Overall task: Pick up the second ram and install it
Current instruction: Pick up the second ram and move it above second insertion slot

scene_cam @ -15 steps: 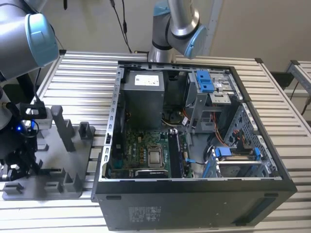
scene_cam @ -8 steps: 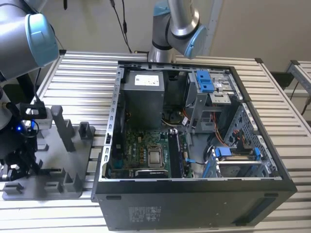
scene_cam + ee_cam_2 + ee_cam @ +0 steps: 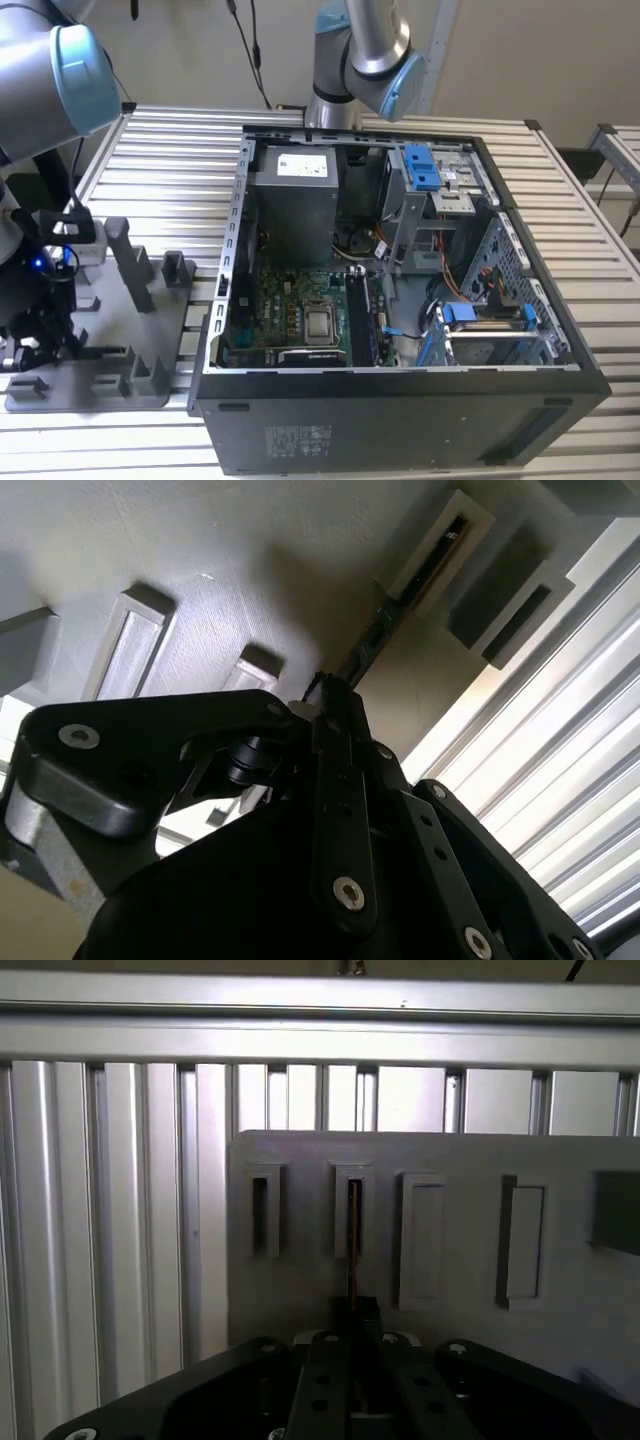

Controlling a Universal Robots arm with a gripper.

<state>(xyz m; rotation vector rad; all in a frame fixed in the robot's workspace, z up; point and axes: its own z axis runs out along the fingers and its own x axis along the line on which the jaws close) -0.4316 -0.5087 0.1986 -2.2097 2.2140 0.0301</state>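
A black metal gripper (image 3: 355, 1312) has its two fingers drawn narrow, pinched on the near end of the second ram (image 3: 353, 1235). The second ram is a long, thin, dark circuit-board strip, seen edge-on in both wrist views. Its far end sits in a narrow rectangular slot of a flat grey plastic tray (image 3: 460, 1160), among other raised slots. The tray lies on a silver slatted aluminium table (image 3: 170, 170). In the exterior view, the tray is at the exterior view's left, just beside an open black computer case (image 3: 400, 425). A silver and pale-blue robot arm (image 3: 60, 70) reaches down over the tray. Inside the case lie a green motherboard (image 3: 295, 310) and bright blue plastic drive brackets (image 3: 422, 168).
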